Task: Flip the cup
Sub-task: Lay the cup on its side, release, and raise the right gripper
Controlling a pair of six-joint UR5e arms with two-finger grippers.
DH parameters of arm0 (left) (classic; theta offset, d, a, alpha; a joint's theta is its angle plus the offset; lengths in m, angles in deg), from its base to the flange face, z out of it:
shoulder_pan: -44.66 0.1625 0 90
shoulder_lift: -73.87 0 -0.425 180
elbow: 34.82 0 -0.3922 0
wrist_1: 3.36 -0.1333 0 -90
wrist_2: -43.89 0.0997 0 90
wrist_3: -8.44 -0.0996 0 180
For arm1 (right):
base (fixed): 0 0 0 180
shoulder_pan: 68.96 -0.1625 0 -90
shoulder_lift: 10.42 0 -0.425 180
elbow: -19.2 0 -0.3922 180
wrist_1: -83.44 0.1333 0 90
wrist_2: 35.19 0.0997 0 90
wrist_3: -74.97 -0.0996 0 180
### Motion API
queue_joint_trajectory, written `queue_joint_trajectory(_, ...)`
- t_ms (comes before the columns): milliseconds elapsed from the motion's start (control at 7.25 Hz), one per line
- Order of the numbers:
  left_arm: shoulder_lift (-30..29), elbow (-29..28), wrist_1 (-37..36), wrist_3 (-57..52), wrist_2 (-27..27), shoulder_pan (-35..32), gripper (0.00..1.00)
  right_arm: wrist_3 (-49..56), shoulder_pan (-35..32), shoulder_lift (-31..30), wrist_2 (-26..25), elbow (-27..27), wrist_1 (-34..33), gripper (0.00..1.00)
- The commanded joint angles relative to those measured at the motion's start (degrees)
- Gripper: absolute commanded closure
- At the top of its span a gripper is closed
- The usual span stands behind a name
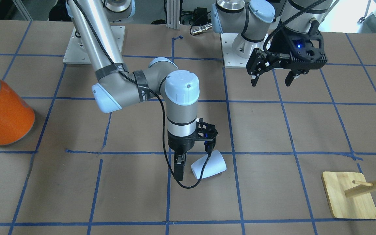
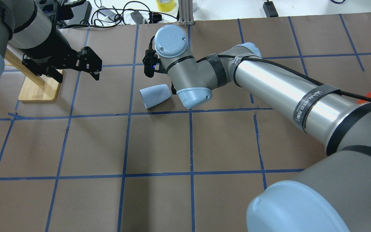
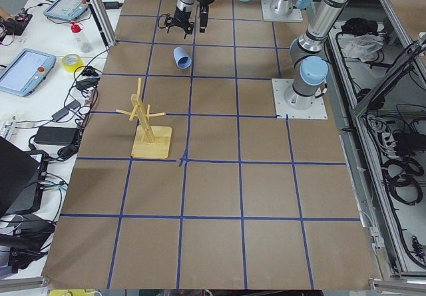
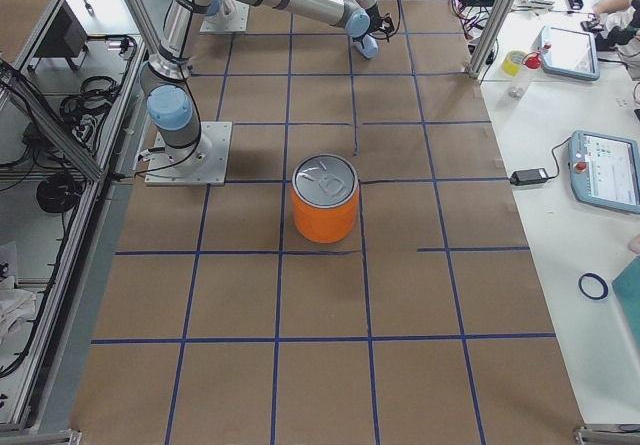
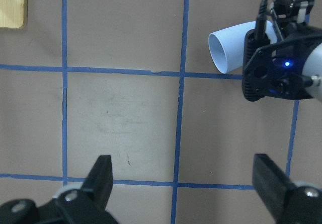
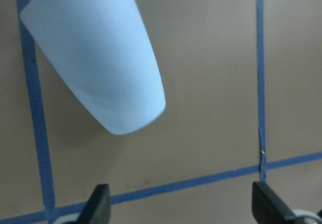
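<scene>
The pale blue-white cup [image 1: 208, 164] lies on its side on the brown table, its rim towards my left arm. It also shows in the overhead view [image 2: 155, 96], the left wrist view [image 5: 229, 50] and the right wrist view [image 6: 95, 53]. My right gripper [image 1: 180, 168] is low over the table next to the cup's base end. It is open and empty [image 6: 181, 209], and the cup is beside it, not between the fingers. My left gripper [image 1: 272, 81] hangs open and empty above the table, well apart from the cup [image 5: 183, 183].
A large orange can [image 1: 3, 111] with a silver top stands far out on my right side [image 4: 324, 199]. A wooden peg stand [image 1: 349, 195] stands on my left [image 2: 39, 88]. Blue tape lines grid the table.
</scene>
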Motion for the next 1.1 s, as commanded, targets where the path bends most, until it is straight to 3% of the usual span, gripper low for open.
queue_joint_trajectory(0, -2.3, -1.7, 0.1, -0.3, -4.3, 2.4, 0.00, -13.3, 5.4, -6.7, 0.3, -0.1, 10.9, 0.00)
queue_joint_trajectory(138, -4.4, -1.8, 0.1, -0.8, -4.9, 2.5, 0.00, -13.8, 10.0, -8.7, 0.3, 0.0, 15.9, 0.00)
queue_joint_trajectory(276, -7.5, -1.8, -0.6, -1.7, -9.8, 2.6, 0.00, -14.0, 14.7, -10.3, 0.7, 0.0, 20.4, 0.00)
queue_joint_trajectory(414, -11.6, -1.8, -0.8, -2.8, -11.3, 2.6, 0.00, -17.3, 18.4, -12.4, 4.6, -0.1, 23.3, 0.00)
queue_joint_trajectory(690, -19.3, -1.4, -6.4, -8.3, -18.6, 4.0, 0.00, -26.6, 20.1, -17.9, 4.5, -0.2, 28.6, 0.00)
queue_joint_trajectory(828, -22.1, -0.1, -11.6, -7.3, -23.3, 4.6, 0.00, -38.3, 20.2, -21.2, 4.5, -0.2, 34.8, 0.00)
queue_joint_trajectory(966, -24.7, 1.8, -15.2, -5.8, -25.3, 4.7, 0.00, -51.4, 20.2, -23.6, 4.4, -0.2, 36.1, 0.00)
